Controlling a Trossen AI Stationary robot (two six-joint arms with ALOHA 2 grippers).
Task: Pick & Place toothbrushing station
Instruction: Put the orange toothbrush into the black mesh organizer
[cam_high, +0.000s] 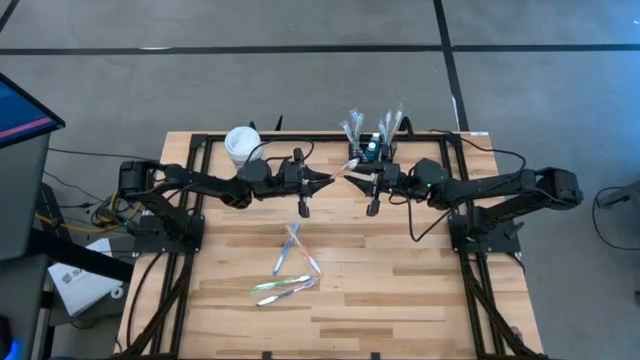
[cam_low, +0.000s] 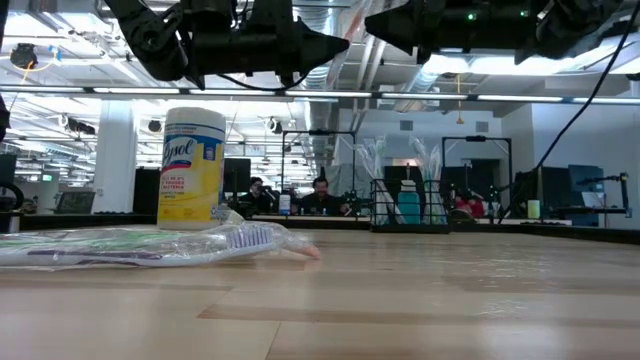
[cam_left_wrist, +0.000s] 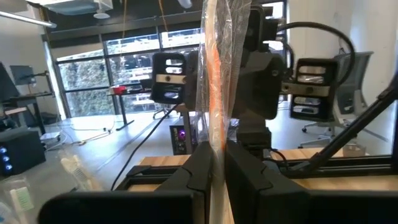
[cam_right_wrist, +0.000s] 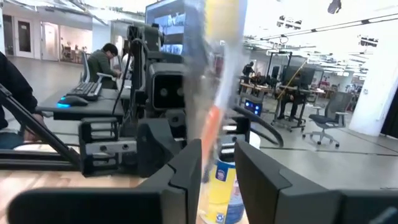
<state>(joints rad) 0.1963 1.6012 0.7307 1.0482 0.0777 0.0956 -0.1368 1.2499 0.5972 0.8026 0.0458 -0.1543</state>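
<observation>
Left tool (cam_high: 322, 180) pinches one wrapped toothbrush (cam_high: 340, 175) mid-air, right tool still part open around it, handover underway; toothbrushing station (cam_high: 372, 148) at far bench (cam_high: 400, 300) edge part-filled; three wrapped brushes (cam_high: 290, 275) near centre left.

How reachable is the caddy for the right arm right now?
Probably yes: the caddy stands close behind the right gripper, with nothing between. One catch: the left gripper has its jaws shut on a wrapped toothbrush that runs into the right one.
</observation>
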